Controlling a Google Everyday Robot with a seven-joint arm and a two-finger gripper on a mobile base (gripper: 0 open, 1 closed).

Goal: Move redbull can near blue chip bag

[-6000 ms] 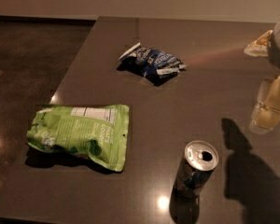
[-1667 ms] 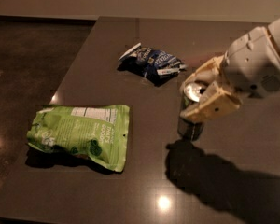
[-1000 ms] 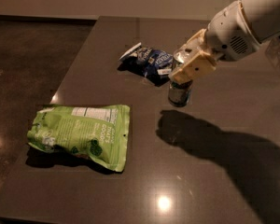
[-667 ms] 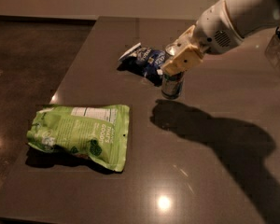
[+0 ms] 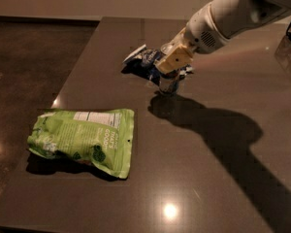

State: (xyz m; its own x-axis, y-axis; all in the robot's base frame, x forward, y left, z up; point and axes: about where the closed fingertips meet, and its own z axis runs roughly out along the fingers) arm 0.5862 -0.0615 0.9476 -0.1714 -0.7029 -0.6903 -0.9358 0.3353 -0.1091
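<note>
- The redbull can (image 5: pixel 168 84) stands upright at the right edge of the blue chip bag (image 5: pixel 142 61). In this view it touches or overlaps the bag's near right corner.
- Six seconds ago the can stood alone at the near right of the counter (image 5: pixel 136 198), well apart from the bag. It has since crossed the surface, and in the last second it closed the final gap.
- The end effector (image 5: pixel 169 71) is opening around the top of the can, its tan fingers on either side of the upper half. Only the can's lower body shows beneath them.
- Whether the can's base rests on the counter or hangs just above it cannot be told. Its shadow meets it right at the bottom.
- The white arm (image 5: pixel 228 16) reaches in from the upper right. Six seconds ago only its tip showed at the right edge.
- The blue chip bag lies flat at the far middle of the counter, in the same spot as before.
- The green bag (image 5: pixel 85 140) lies flat at the near left, well apart from the can, and has not moved.
- A broad arm shadow (image 5: pixel 218 130) runs from the can toward the near right corner.
</note>
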